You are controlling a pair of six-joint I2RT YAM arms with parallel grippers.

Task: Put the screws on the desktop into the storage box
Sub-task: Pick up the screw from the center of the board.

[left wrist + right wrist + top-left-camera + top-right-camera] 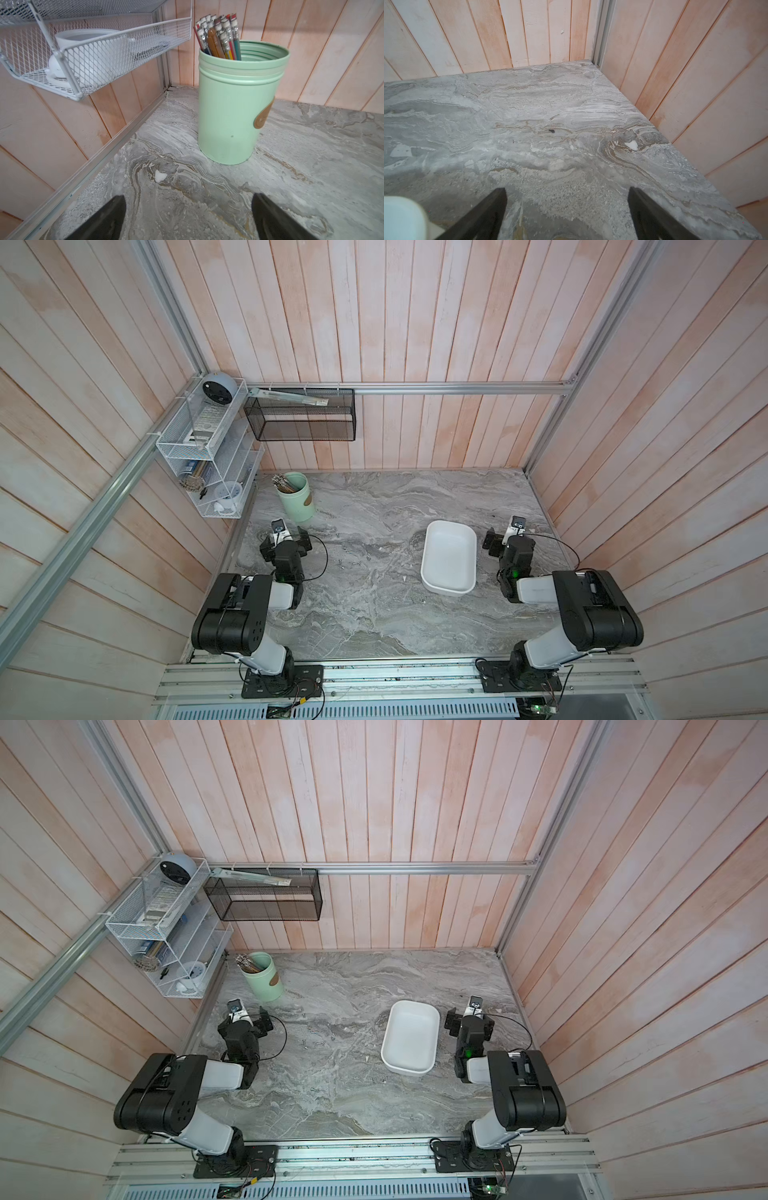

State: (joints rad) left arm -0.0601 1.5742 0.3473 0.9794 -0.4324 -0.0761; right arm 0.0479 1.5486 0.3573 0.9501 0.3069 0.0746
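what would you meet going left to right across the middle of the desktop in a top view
left claw → screws → storage box → right claw

We see a robot test cell: plank walls (415,323) on aluminium framing (457,388), two arms (232,614) bolted to a rail (395,675) along the front edge of the desktop (374,626).

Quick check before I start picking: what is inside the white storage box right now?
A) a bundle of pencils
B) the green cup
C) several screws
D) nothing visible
D: in a top view the storage box shows only its bare white floor, while the screws lie scattered on the desktop outside it.
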